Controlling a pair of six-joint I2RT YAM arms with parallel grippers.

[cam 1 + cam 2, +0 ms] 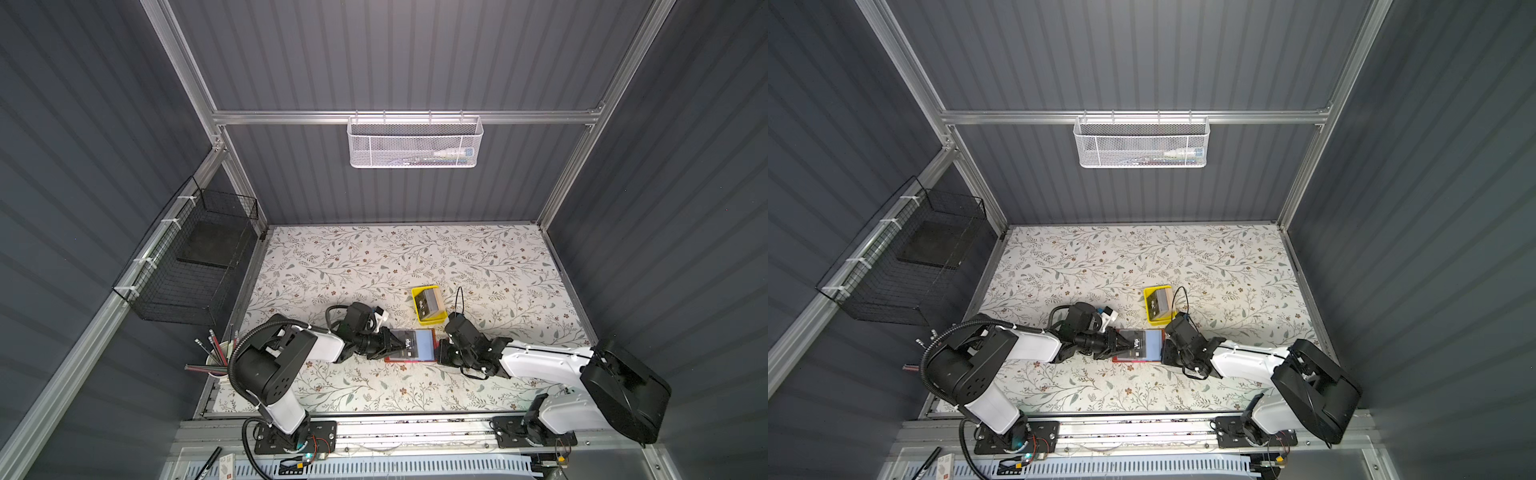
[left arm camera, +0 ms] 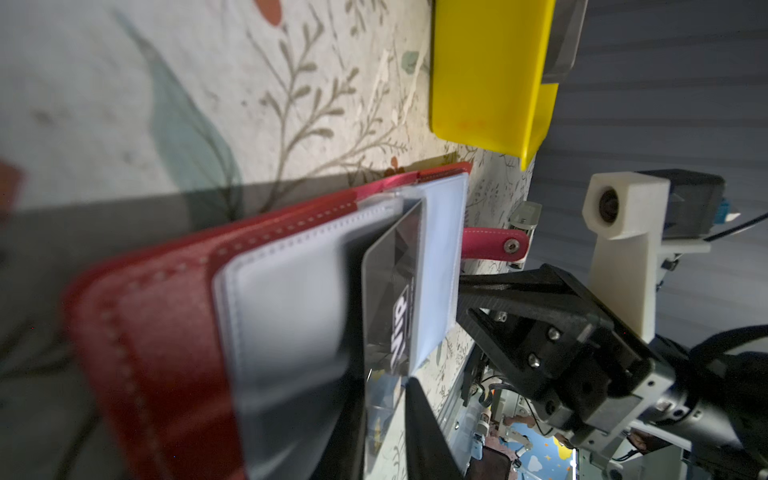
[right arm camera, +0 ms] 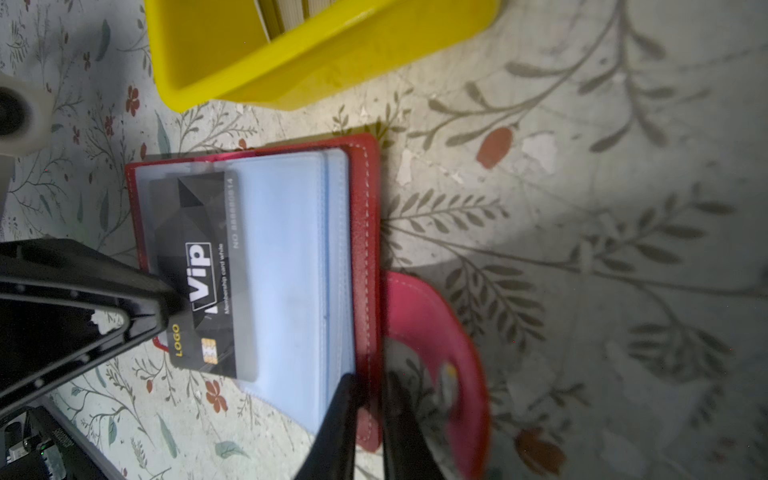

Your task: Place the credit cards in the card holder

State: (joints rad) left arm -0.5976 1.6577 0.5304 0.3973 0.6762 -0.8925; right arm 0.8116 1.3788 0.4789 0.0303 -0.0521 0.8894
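Note:
The red card holder (image 1: 409, 360) lies open on the table between both grippers, with its clear pockets (image 3: 291, 249) facing up. A black VIP credit card (image 3: 199, 270) sits partly inside a pocket. My left gripper (image 2: 384, 386) is at the card's outer end, its jaws slightly apart around it, open. My right gripper (image 3: 370, 382) is part open around the holder's red cover edge, beside the snap strap (image 3: 428, 324). More credit cards (image 1: 430, 303) stand in the yellow tray (image 1: 432, 321) just behind the holder.
A cup of pencils (image 1: 218, 359) stands at the table's near left corner. A black wire basket (image 1: 195, 266) hangs on the left wall. A white mesh basket (image 1: 415, 143) hangs on the back rail.

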